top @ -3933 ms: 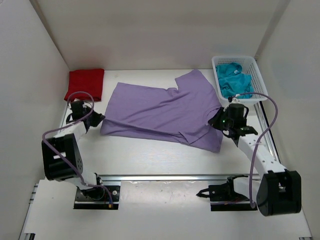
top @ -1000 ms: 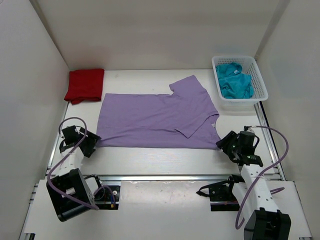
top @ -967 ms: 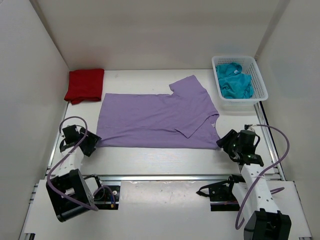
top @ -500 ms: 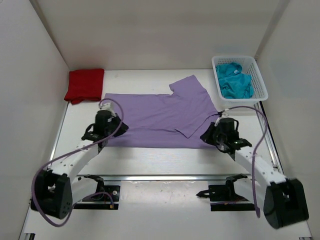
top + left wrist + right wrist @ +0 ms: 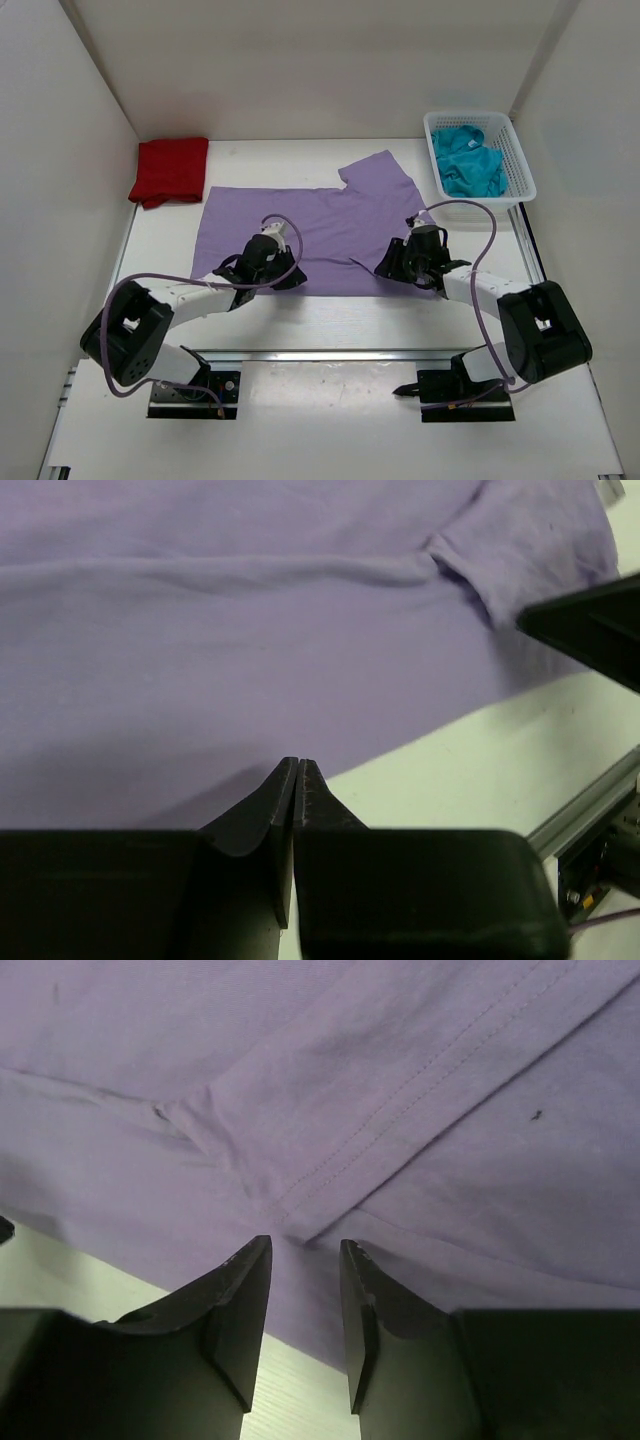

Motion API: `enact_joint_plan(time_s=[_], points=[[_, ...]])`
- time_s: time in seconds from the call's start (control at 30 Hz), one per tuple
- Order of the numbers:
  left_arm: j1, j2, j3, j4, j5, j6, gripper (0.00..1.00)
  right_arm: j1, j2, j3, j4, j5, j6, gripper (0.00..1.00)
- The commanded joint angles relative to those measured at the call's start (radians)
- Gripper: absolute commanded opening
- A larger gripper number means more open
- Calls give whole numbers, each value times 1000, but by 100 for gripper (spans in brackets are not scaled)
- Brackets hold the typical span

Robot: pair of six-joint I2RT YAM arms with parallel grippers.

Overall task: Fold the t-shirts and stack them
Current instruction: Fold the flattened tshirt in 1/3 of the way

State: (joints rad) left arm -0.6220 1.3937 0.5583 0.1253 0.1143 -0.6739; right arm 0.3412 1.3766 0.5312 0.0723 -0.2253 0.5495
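Purple shirt (image 5: 310,215) lies spread flat in the middle of the table (image 5: 330,320), with a side edge along the near side. Red shirt (image 5: 170,170) sits folded at the back left. Teal shirt (image 5: 468,165) is bunched in the basket (image 5: 487,208) at the back right.

Left gripper (image 5: 297,770): jaws pressed together, tips right on the near edge. From the wrist view you can't tell whether cloth is caught between them or they closed just short of it. Check before you lift.

Right gripper (image 5: 300,1250): jaws apart, nothing between them, low over the near edge. The sleeve (image 5: 380,1060) lies turned in over the body there.

Handling, as judged:
- The cloth looks thin, limp and light, with no stiffness to carry a fold. It will likely sag between your two grips and trail behind them.
- The table looks smooth, so expect the shirt to slide if you drag it rather than lift it.
- Take hold at the stitched edges, where the doubled seam gives the jaws something to bite.
- On the right, pinch deep enough to catch the sleeve layer with the body, or it may flop out.
- Both grips sit toward the middle of the near edge, so the outer corners will probably droop.
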Motion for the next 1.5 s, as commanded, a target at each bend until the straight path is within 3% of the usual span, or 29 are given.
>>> enact_joint_plan(time_s=[0.0, 0.23, 0.5, 0.67, 0.87, 1.13, 1.37, 1.47], points=[[-25, 1, -32, 73, 19, -7, 13, -8, 21, 26, 70, -17, 4, 32], [-18, 11, -96, 112, 33, -20, 12, -11, 68, 32, 84, -37, 6, 19], [-13, 8, -135, 123, 42, -18, 12, -1, 114, 69, 90, -29, -5, 26], [1, -1, -161, 136, 44, -35, 12, -10, 137, 98, 90, -43, 4, 7], [-10, -21, -170, 143, 42, -44, 11, -16, 182, 186, 77, -40, -22, 0], [10, -65, -196, 137, 35, -52, 12, -21, 360, 511, -66, -92, -79, 6], [27, -120, -178, 116, 2, -50, 11, 4, 329, 517, -22, -68, -72, 28], [19, -122, -153, 91, -2, -39, 12, 13, 260, 448, -6, -52, -74, 31]])
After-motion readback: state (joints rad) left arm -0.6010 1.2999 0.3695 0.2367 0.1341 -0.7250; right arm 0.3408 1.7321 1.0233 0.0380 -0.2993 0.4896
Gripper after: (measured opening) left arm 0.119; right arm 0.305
